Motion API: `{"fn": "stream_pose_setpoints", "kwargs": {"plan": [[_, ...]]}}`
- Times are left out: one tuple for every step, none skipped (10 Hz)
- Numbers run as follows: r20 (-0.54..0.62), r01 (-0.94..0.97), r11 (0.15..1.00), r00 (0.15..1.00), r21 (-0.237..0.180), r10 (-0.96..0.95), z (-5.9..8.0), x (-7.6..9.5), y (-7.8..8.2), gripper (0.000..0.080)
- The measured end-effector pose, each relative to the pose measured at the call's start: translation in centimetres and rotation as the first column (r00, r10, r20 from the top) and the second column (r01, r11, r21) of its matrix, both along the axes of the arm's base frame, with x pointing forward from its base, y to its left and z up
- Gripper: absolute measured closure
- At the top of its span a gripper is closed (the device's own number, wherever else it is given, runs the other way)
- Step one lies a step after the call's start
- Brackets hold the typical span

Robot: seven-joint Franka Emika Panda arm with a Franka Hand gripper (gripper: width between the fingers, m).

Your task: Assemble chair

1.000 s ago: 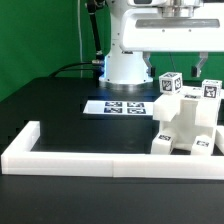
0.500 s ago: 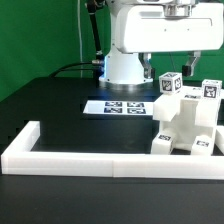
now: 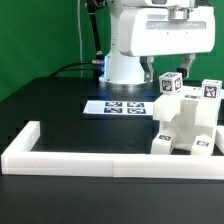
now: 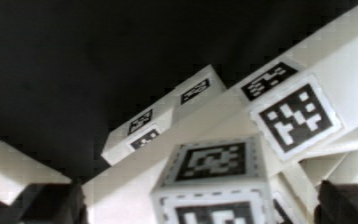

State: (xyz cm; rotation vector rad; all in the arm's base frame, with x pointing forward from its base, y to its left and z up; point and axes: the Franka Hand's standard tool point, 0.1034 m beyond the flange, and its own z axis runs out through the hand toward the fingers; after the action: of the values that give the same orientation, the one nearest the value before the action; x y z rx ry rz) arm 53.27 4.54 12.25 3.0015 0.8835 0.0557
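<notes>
From the exterior view you get the whole layout: the chair [image 3: 185, 122], a blocky white cluster of pieces with square tags, stands on the black table [image 3: 60, 105] at the exterior view's right, just inside the low white border wall [image 3: 70, 158]. The marker board [image 3: 125, 105] lies flat behind it, near the arm's base [image 3: 125, 65]. What you also see there is the gripper: the arm's bulky white wrist housing [image 3: 165, 35] hangs high over the chair, and the fingers hang below the housing.

The wrist view gives a closer look. You look steeply down on the chair [image 4: 229, 165], its nearest tagged block filling the foreground with two more tagged faces behind, and more of its tagged pieces show beyond as a slanted white strip. The dark fingertips [image 4: 43, 205] sit at the two lower corners of that picture, spread wide apart with the nearest tagged block between them, and they touch no part.

You can read no brand or lettering anywhere; the only markings are the black-and-white square tags on the chair pieces and the marker board.
</notes>
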Motion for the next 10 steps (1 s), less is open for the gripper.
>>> {"fn": "stream_pose_setpoints", "kwargs": {"plan": [[0.000, 0.003, 1.000, 1.000, 0.001, -0.003, -0.02, -0.02, 0.18, 0.0151], [-0.001, 0.005, 1.000, 1.000, 0.001, -0.005, -0.02, -0.02, 0.06, 0.0285], [-0.001, 0.006, 1.000, 1.000, 0.001, -0.006, -0.03, -0.02, 0.02, 0.0435], [-0.001, 0.006, 1.000, 1.000, 0.001, -0.006, -0.03, -0.02, 0.03, 0.0435], [0.001, 0.006, 1.000, 1.000, 0.001, -0.006, 0.03, 0.02, 0.03, 0.0515], [0.001, 0.006, 1.000, 1.000, 0.001, -0.006, 0.04, 0.02, 0.04, 0.0515], [0.001, 0.006, 1.000, 1.000, 0.001, -0.006, 0.05, 0.03, 0.04, 0.0515], [0.001, 0.014, 1.000, 1.000, 0.002, -0.014, 0.05, 0.03, 0.05, 0.0515], [0.001, 0.040, 0.999, 0.999, 0.003, -0.040, 0.05, 0.02, 0.05, 0.0515], [0.001, 0.039, 0.999, 0.999, 0.003, -0.039, 0.05, 0.03, 0.05, 0.0515]]}}
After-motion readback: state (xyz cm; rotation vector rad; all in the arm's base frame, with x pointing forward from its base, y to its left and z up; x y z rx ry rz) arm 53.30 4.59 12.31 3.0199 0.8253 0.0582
